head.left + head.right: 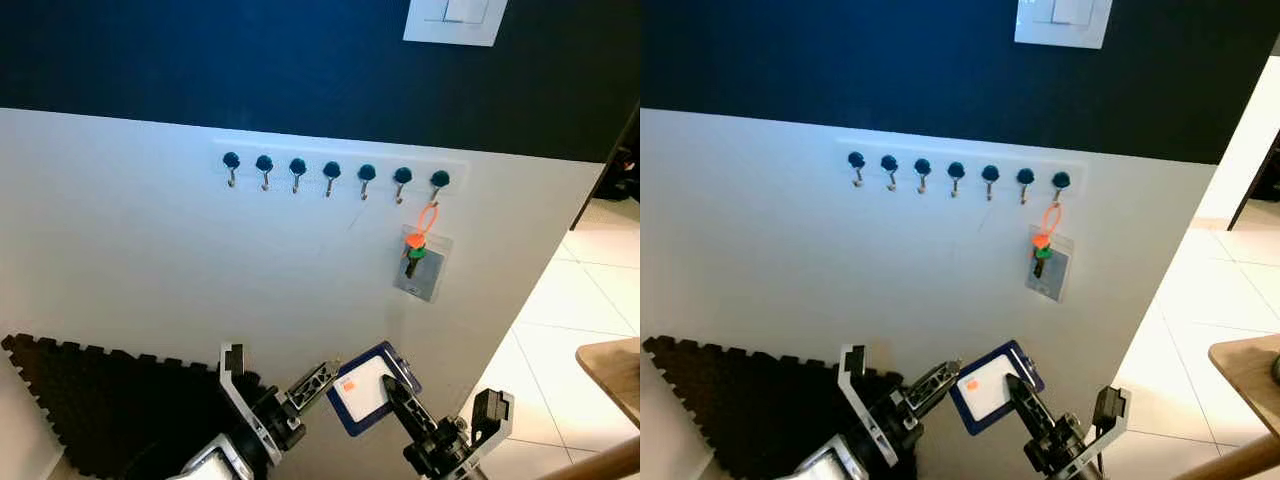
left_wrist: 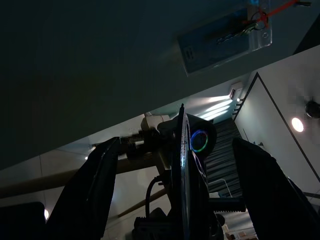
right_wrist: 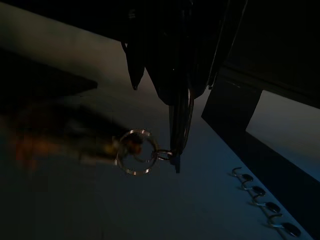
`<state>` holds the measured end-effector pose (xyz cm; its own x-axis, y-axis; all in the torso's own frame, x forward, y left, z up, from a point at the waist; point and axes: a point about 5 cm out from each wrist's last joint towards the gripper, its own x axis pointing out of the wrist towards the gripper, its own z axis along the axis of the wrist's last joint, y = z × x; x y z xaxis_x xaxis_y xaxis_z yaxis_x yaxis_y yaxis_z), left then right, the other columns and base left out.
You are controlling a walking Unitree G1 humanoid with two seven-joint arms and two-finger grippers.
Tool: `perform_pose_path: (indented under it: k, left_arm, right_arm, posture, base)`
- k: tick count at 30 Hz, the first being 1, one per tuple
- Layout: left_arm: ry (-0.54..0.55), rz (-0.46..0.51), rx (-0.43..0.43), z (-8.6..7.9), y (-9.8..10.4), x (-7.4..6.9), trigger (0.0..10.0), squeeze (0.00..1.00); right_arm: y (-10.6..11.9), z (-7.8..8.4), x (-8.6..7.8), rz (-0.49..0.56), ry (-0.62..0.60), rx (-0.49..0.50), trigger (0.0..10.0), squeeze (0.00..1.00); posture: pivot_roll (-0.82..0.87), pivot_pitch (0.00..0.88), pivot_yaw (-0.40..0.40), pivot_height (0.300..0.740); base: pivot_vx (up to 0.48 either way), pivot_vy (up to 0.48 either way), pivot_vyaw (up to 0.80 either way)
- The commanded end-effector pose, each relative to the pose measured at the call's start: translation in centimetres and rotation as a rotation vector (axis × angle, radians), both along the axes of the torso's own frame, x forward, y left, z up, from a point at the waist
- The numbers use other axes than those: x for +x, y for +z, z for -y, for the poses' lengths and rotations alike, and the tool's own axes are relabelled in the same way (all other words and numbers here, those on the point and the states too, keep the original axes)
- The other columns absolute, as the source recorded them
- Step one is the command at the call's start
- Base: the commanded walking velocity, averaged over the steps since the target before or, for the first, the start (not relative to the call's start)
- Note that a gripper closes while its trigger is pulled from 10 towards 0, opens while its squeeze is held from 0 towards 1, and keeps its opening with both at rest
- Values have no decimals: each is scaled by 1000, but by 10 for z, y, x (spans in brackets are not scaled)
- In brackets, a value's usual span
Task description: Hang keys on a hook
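Observation:
A row of several dark-knobbed hooks (image 1: 332,175) runs along the white wall. On the rightmost hook (image 1: 439,180) hangs an orange loop with keys and a clear badge holder (image 1: 421,268). Below, a blue-framed card holder (image 1: 362,390) with a white card is held up near the wall. My right gripper (image 1: 392,388) is shut on its right corner. In the right wrist view a metal key ring (image 3: 135,157) dangles from the holder's edge, with something blurred hanging off it. My left gripper (image 1: 318,380) stands open just left of the holder, not touching it.
A white switch plate (image 1: 455,20) sits high on the dark upper wall. A black foam mat (image 1: 100,400) leans at the lower left. Pale floor tiles (image 1: 580,310) and a wooden table corner (image 1: 615,375) lie to the right past the wall's end.

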<state>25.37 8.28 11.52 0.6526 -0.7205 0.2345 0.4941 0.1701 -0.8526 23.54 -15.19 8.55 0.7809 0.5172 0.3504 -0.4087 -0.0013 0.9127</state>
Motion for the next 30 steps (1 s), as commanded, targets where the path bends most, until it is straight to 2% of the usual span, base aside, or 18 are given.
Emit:
perform_pose_path:
  k: [1,7,8,9,10,11,13,14,18,20,22,23,25,26,27,28,29,30]
  left_arm:
    - [-21,3,-24,10,2,-3,10000,0]
    - [-27,3,-8,13,1,-4,8431,0]
    - [-24,1,-8,13,1,-4,2549,0]
    - [-24,1,-8,13,1,-4,2549,0]
    - [-22,0,-9,13,1,-3,0,0]
    - [-18,0,-7,12,2,-3,4078,0]
    - [-17,1,-5,12,2,-3,4078,0]
    - [-14,0,2,12,1,-2,10000,0]
    - [-14,0,3,12,1,-2,10000,0]
    - [-13,0,-3,12,1,-1,0,0]
    - [-12,0,-5,12,1,-1,0,0]
    - [-10,-1,0,12,1,-1,9569,0]
    - [-14,1,1,12,1,-2,9255,0]
    - [-15,2,-1,12,1,-2,0,0]
    - [-15,2,-3,12,1,-2,0,0]
    - [-11,3,2,12,1,-1,2471,0]
    - [-8,3,6,12,1,-1,2471,0]
    - [-10,6,1,12,1,-1,8627,0]
  right_arm:
    - [3,-2,0,14,15,-16,10000,0]
    - [3,-7,1,14,31,-30,10000,0]
    - [2,-8,1,13,31,-32,10000,0]
    - [2,-8,1,13,31,-32,10000,0]
    - [2,-8,1,13,32,-33,10000,0]
    - [2,-9,2,14,31,-34,10000,0]
    - [3,-9,2,14,31,-35,10000,0]
    - [2,-9,3,15,34,-43,10000,0]
    - [2,-10,4,16,38,-45,10000,0]
    - [3,-10,4,16,37,-47,10000,0]
    - [2,-10,4,16,36,-47,10000,0]
    - [2,-10,4,16,36,-49,10000,0]
    - [2,-10,5,15,37,-51,10000,0]
    - [2,-11,5,15,37,-53,10000,0]
    - [2,-11,5,15,37,-54,10000,0]
    - [2,-11,6,15,38,-58,10000,0]
    - [2,-11,6,15,39,-61,10000,0]
    - [2,-11,6,15,41,-62,10000,0]
  posture:
    - [53,82,-58,740]
    - [53,81,-57,740]
    - [54,82,-57,740]
    - [54,82,-57,740]
    - [54,82,-58,740]
    - [54,82,-58,740]
    - [54,82,-58,740]
    - [53,80,-57,740]
    - [53,79,-58,740]
    - [52,79,-56,740]
    - [51,79,-57,740]
    - [51,79,-57,740]
    - [51,79,-57,740]
    - [51,80,-57,740]
    - [51,80,-57,740]
    - [52,81,-58,740]
    - [52,81,-58,740]
    - [53,80,-59,740]
  base:
    - [0,0,0]
    - [0,0,0]
    - [0,0,0]
    - [0,0,0]
    - [0,0,0]
    - [0,0,0]
    - [0,0,0]
    - [0,0,0]
    - [0,0,0]
    - [0,0,0]
    - [0,0,0]
    - [0,0,0]
    - [0,0,0]
    - [0,0,0]
    - [0,0,0]
    - [0,0,0]
    - [0,0,0]
    - [0,0,0]
